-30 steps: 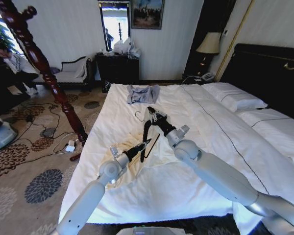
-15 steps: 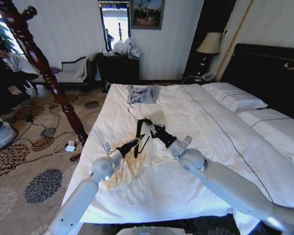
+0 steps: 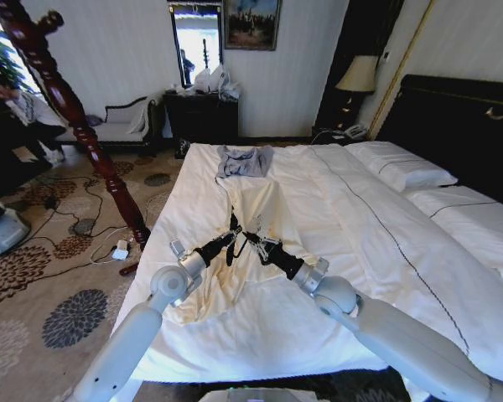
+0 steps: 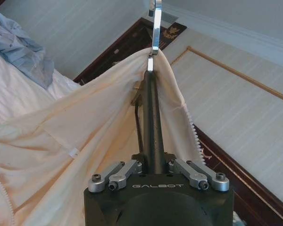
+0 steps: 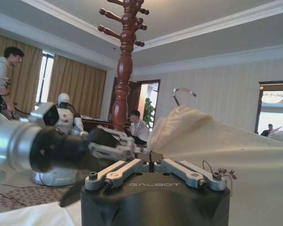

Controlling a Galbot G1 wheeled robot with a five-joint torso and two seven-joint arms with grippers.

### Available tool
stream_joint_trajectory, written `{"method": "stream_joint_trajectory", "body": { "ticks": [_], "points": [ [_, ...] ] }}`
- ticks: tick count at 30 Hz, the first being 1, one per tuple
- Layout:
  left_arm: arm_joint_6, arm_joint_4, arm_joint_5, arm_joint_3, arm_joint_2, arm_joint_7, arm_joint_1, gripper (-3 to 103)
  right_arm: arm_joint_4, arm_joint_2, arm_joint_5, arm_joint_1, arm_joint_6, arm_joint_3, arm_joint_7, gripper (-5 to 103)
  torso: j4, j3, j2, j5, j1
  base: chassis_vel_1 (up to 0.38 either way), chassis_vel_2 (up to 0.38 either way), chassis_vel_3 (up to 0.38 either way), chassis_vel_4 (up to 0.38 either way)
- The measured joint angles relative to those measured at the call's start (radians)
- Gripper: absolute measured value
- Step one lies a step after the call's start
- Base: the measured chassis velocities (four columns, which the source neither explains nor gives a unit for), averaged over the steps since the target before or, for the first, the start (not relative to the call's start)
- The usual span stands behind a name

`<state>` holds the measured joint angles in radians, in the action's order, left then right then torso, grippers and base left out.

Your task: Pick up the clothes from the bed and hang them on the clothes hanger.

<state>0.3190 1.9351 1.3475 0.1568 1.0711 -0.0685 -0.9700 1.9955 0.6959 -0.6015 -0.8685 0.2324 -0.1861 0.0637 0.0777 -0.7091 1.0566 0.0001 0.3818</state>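
Note:
The cream clothes (image 3: 256,205) lie lengthwise on the white bed (image 3: 360,218), lifted into a ridge in the middle. The black clothes hanger (image 4: 150,108) is partly inside the garment, and its silver hook (image 4: 155,23) pokes out through the collar. My left gripper (image 3: 226,243) is shut on the hanger's black arm, as the left wrist view (image 4: 151,162) shows. My right gripper (image 3: 253,241) meets it from the other side, shut on the edge of the clothes (image 5: 217,141). The right wrist view shows the hook (image 5: 184,91) and the left gripper (image 5: 118,146) close by.
A folded grey-blue garment (image 3: 243,159) lies at the far end of the bed. White pillows (image 3: 398,163) and the black headboard (image 3: 461,117) are on the right. The reddish wooden pole stand (image 3: 75,117) rises left of the bed, with cables (image 3: 109,247) on the carpet.
My right gripper has drawn back towards me along the bed. The cream fabric now covers part of the hanger and stretches further up the bed. My left gripper has shifted slightly left.

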Motion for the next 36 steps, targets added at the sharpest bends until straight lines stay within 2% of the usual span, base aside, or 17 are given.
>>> {"method": "stream_joint_trajectory", "body": {
  "ticks": [2,4,6,8,10,11,14,15,16,18,20,24,26,27,31,35,36],
  "points": [
    [0.001,0.009,-0.002,0.000,-0.005,0.000,-0.007,18,-0.008,0.006,0.018,-0.003,0.005,0.001,-0.012,0,-0.0001,0.000,0.000,-0.0002,0.000,0.000,0.000,0.000,0.000],
    [0.002,0.017,-0.004,0.000,-0.011,0.000,-0.013,18,-0.012,0.011,0.027,-0.004,0.013,0.002,-0.020,16,0.0000,0.000,0.000,-0.0001,0.000,0.000,0.000,0.000,0.000],
    [0.002,0.020,-0.005,0.000,-0.013,0.000,-0.015,18,-0.012,0.012,0.027,-0.004,0.016,0.004,-0.024,21,0.0000,0.000,0.000,-0.0001,0.000,0.000,0.000,0.000,0.000],
    [0.002,0.026,-0.007,0.000,-0.022,-0.001,-0.020,18,-0.012,0.010,0.015,-0.005,0.042,0.016,-0.024,33,0.0000,0.000,0.000,-0.0001,0.000,0.000,0.000,0.000,0.000],
    [0.002,0.028,-0.008,0.003,-0.027,-0.001,-0.021,18,-0.021,-0.004,-0.004,-0.010,0.080,0.037,0.039,38,-0.0003,0.000,0.000,-0.0001,0.000,0.000,0.000,0.000,0.000],
    [0.002,0.028,-0.008,0.003,-0.027,-0.001,-0.021,18,-0.021,-0.004,-0.004,-0.010,0.080,0.037,0.039,38,-0.0003,0.000,0.000,-0.0001,0.000,0.000,0.000,0.000,0.000],
    [0.002,0.023,-0.008,0.006,-0.031,-0.002,-0.012,18,-0.039,-0.060,-0.039,-0.050,0.134,0.107,0.243,54,0.0001,0.000,0.000,0.0000,0.000,0.000,0.000,0.000,0.000],
    [0.002,0.021,-0.008,0.006,-0.032,-0.002,-0.008,18,-0.039,-0.082,-0.052,-0.073,0.139,0.132,0.292,54,0.0002,0.000,0.000,-0.0001,0.000,0.000,0.000,0.000,0.000],
    [0.002,0.021,-0.008,0.006,-0.032,-0.002,-0.008,18,-0.039,-0.082,-0.052,-0.073,0.139,0.132,0.292,54,0.0002,0.000,0.000,-0.0001,0.000,0.000,0.000,0.000,0.000],
    [0.002,0.021,-0.007,0.003,-0.038,-0.002,-0.003,18,-0.037,-0.125,-0.072,-0.130,0.143,0.199,0.334,71,0.0005,0.000,0.000,-0.0002,0.000,0.000,0.000,0.000,0.000],
    [0.002,0.025,-0.007,0.001,-0.043,-0.003,-0.003,18,-0.037,-0.131,-0.079,-0.146,0.143,0.224,0.321,71,0.0005,0.000,0.000,-0.0001,0.000,0.000,0.000,0.000,0.000],
    [0.002,0.050,-0.006,-0.002,-0.081,-0.005,-0.007,18,-0.058,-0.133,-0.090,-0.136,0.085,0.283,0.120,92,0.0001,0.000,0.000,0.0002,0.000,0.000,0.000,0.000,0.000],
    [0.002,0.058,-0.004,0.000,-0.096,-0.006,-0.010,18,-0.071,-0.132,-0.105,-0.113,0.070,0.290,0.086,92,0.0002,0.000,0.000,0.0001,0.000,0.000,0.000,0.000,0.000],
    [0.002,0.063,-0.004,0.002,-0.105,-0.006,-0.012,18,-0.083,-0.132,-0.118,-0.091,0.059,0.293,0.074,97,0.0003,0.000,0.000,0.0001,0.000,0.000,0.000,0.000,0.000],
    [0.003,0.083,0.003,0.004,-0.159,-0.006,-0.008,18,-0.169,-0.158,-0.177,0.032,0.015,0.311,0.121,100,-0.0008,0.000,0.000,-0.0003,0.000,0.000,0.000,0.000,0.000],
    [0.004,0.099,0.007,-0.019,-0.195,-0.008,0.012,18,-0.272,-0.220,-0.226,0.153,-0.055,0.311,0.246,100,0.0003,0.000,0.000,-0.0002,0.000,0.000,0.000,0.000,0.000],
    [0.004,0.099,0.007,-0.019,-0.195,-0.008,0.012,18,-0.272,-0.220,-0.226,0.153,-0.055,0.311,0.246,100,0.0003,0.000,0.000,-0.0002,0.000,0.000,0.000,0.000,0.000]
  ]
}}
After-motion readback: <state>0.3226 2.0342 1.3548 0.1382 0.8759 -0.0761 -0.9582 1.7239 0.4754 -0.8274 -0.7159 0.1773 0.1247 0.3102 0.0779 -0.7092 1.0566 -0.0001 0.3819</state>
